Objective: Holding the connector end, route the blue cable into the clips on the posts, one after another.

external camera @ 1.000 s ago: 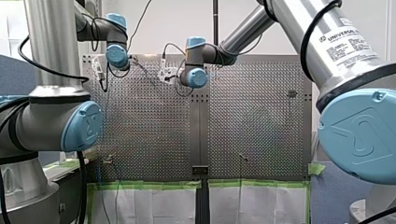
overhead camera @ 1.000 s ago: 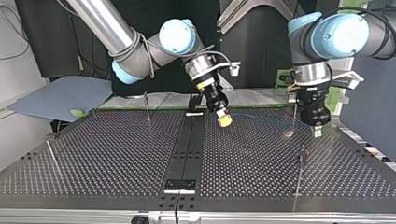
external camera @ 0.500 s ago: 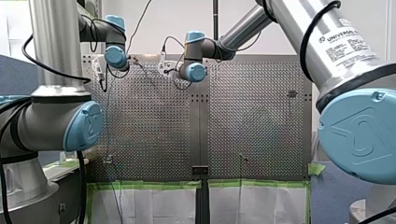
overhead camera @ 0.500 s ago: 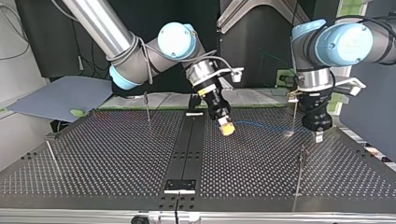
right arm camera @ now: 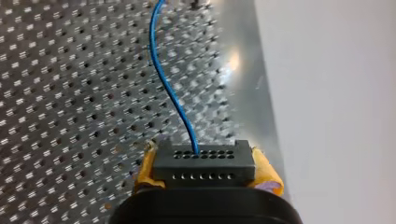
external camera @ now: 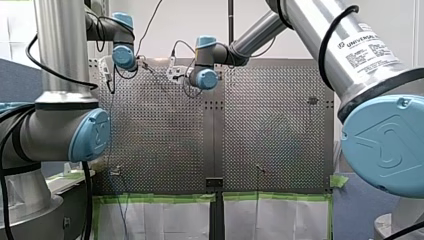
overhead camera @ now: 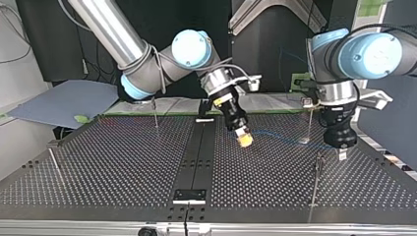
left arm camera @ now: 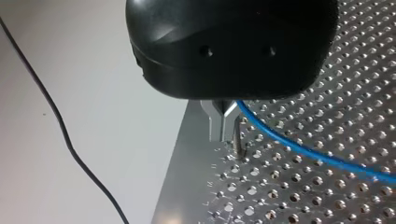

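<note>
R gripper (overhead camera: 243,139) is clamped on the connector (right arm camera: 204,164); in top view you see blue cable (overhead camera: 280,135) leaving at 3 o'clock

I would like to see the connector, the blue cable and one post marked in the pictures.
connector (right arm camera: 204,164): right wrist view, middle of its black face.
blue cable (right arm camera: 162,80): right wrist view, its bend ahead of the connector.
post (overhead camera: 315,179): top view, middle of its thin shaft.

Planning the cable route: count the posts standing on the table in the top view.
4: far post left of centre; left-edge post; far right post; near right post. A thin upright at the near edge, centre, may be a fifth.
</note>
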